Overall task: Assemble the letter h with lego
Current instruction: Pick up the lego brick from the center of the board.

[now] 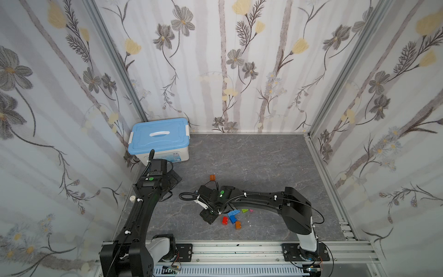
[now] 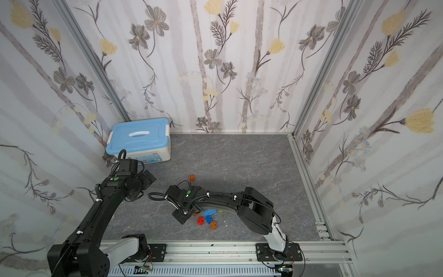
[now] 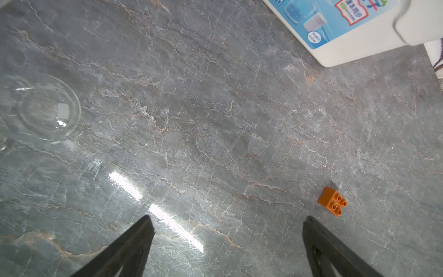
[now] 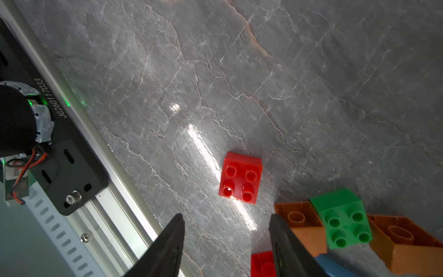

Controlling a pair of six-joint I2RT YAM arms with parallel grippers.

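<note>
A lone orange lego brick (image 1: 212, 177) (image 3: 332, 201) sits studs-up mid-table. In the left wrist view it lies just outside one finger of my left gripper (image 3: 227, 218), which is open wide over bare table. A cluster of lego lies near the front: red brick (image 1: 224, 220), blue brick (image 1: 233, 218), orange brick (image 1: 238, 225), lime piece (image 1: 244, 210). My right gripper (image 4: 226, 215) hovers at the cluster's left edge, open, with part of a red brick showing between its fingers. Ahead of it is a red brick (image 4: 241, 178). Beside one finger are a green brick (image 4: 342, 218) and overturned orange bricks (image 4: 299, 220).
A white storage box with a light-blue lid (image 1: 159, 139) stands at the back left corner. A clear glass dish (image 3: 40, 108) rests on the table near the left arm. The aluminium rail (image 1: 239, 249) runs along the front edge. Wallpapered walls close three sides.
</note>
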